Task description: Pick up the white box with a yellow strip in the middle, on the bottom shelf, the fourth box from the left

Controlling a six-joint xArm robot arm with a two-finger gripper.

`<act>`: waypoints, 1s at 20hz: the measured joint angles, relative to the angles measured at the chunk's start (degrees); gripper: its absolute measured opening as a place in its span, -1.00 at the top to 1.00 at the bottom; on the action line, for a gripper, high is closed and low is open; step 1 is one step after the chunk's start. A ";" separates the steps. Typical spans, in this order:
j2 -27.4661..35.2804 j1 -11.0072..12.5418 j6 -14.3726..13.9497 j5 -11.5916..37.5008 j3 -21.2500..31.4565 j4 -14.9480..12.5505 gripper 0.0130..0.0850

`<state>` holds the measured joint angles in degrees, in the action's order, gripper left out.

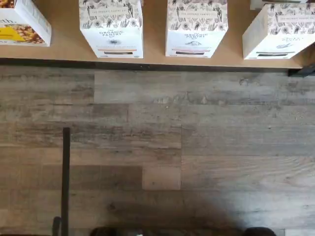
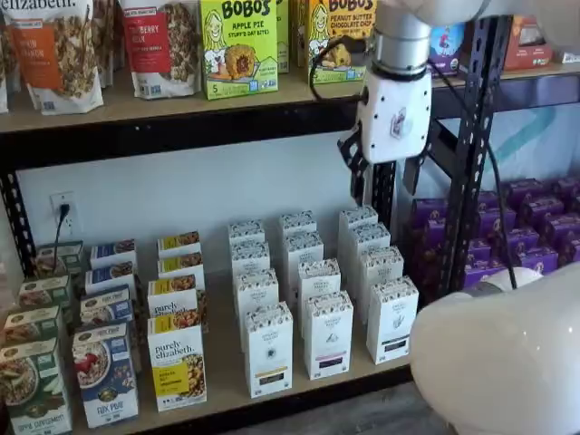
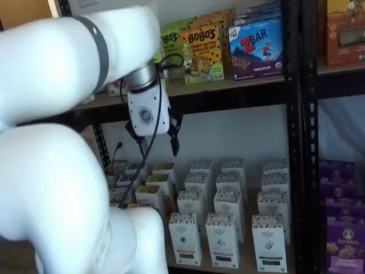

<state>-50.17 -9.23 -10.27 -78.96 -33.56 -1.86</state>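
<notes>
The white box (image 2: 269, 349) stands at the front of the bottom shelf (image 2: 227, 376), just right of the purely elizabeth box (image 2: 177, 367). In both shelf views it heads the leftmost row of tall white cartons (image 3: 184, 237). The wrist view shows it from above (image 1: 112, 29), with a speckled top and a pale yellowish band low on its front. My gripper (image 3: 154, 142) hangs high above the floor, out in front of the shelves. It is open, with a plain gap between its black fingers (image 2: 352, 161) and nothing in them.
Two like white cartons (image 2: 328, 333) (image 2: 392, 319) stand to the right of the white box, with more rows behind them. Cereal boxes (image 2: 104, 372) fill the shelf's left. A black rack post (image 2: 471, 154) and purple boxes (image 2: 535, 227) lie to the right. Bobo's boxes (image 2: 238, 45) line the upper shelf.
</notes>
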 joint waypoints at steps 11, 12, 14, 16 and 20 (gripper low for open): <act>6.14 -1.44 -2.59 12.16 6.58 -1.73 -1.00; 7.29 -1.51 -2.69 14.05 7.37 -1.55 -1.00; 9.34 -1.59 -2.66 18.14 8.88 -0.92 -1.00; 11.44 -1.72 -2.64 22.89 10.38 -0.37 -1.00; 16.39 -1.77 -2.11 30.10 11.60 0.78 -1.00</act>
<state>-33.78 -11.01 -12.37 -48.86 -21.96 -1.08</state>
